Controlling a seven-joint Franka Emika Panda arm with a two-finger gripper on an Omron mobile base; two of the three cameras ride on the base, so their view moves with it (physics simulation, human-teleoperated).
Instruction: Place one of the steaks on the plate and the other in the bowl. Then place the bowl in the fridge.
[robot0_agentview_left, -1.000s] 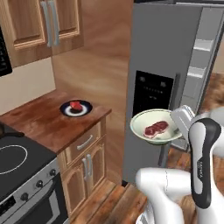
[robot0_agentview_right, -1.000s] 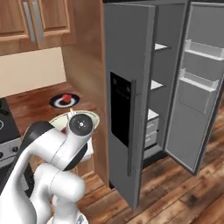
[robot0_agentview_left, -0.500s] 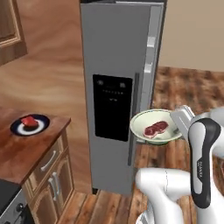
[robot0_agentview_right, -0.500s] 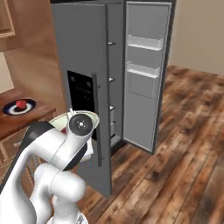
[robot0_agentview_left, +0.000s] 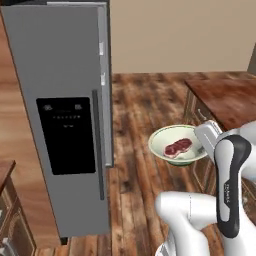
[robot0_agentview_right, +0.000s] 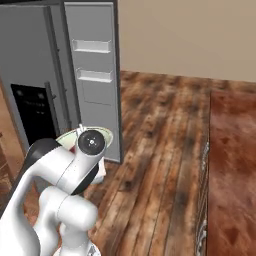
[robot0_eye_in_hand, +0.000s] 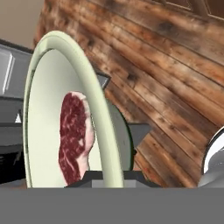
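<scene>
Pale bowl (robot0_agentview_left: 177, 146) held level in the air over the wooden floor (robot0_agentview_left: 145, 105), right of the grey fridge (robot0_agentview_left: 65, 115). The end effector (robot0_agentview_left: 209, 136) is clenched on the bowl's right rim. One raw steak (robot0_agentview_left: 178, 147) lies flat inside the bowl. In the right base view, the fridge's door (robot0_agentview_right: 95, 75) stands open, just beyond the bowl. A wooden worktop (robot0_agentview_left: 225, 97) lies at far right.

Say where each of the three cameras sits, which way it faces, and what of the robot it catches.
Left base view: behind the arm's left, facing the tall grey fridge; white arm lower right holds the pale cream-green bowl.
Right base view: behind its right, facing the fridge's open door; arm lower left.
Hand view: along the gripper, at bowl rim and raw red steak.
Shared: bowl, wooden floor.
</scene>
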